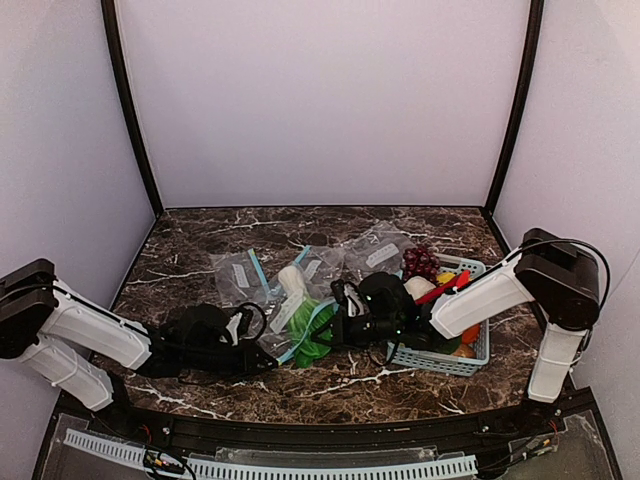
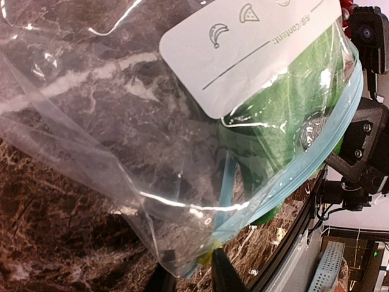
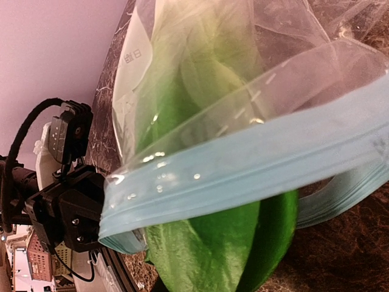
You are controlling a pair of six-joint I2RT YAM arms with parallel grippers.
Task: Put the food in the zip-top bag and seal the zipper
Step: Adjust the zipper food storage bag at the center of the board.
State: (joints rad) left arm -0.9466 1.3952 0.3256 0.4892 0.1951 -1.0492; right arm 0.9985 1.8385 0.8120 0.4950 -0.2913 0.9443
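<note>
The zip-top bag (image 1: 300, 310) lies between my two grippers, and its white label (image 2: 243, 48) faces the left wrist camera. The leafy food (image 1: 308, 342) is partly inside, green leaves (image 3: 206, 243) spilling under the light-blue zipper (image 3: 255, 164), white stalk (image 1: 295, 283) toward the back. My left gripper (image 2: 185, 275) straddles the bag's lower corner, its fingers close together with a gap still showing. My right gripper (image 1: 338, 315) holds the zipper edge lifted; its fingers are hidden behind the strip. A red-orange tapered food (image 1: 443, 289) sits in the basket.
A light-blue basket (image 1: 450, 358) with toy food stands under my right arm. Purple grapes (image 1: 420, 262) lie in it. Smaller clear bags (image 1: 240, 275) (image 1: 380, 250) lie at the back of the marble table (image 1: 200, 235).
</note>
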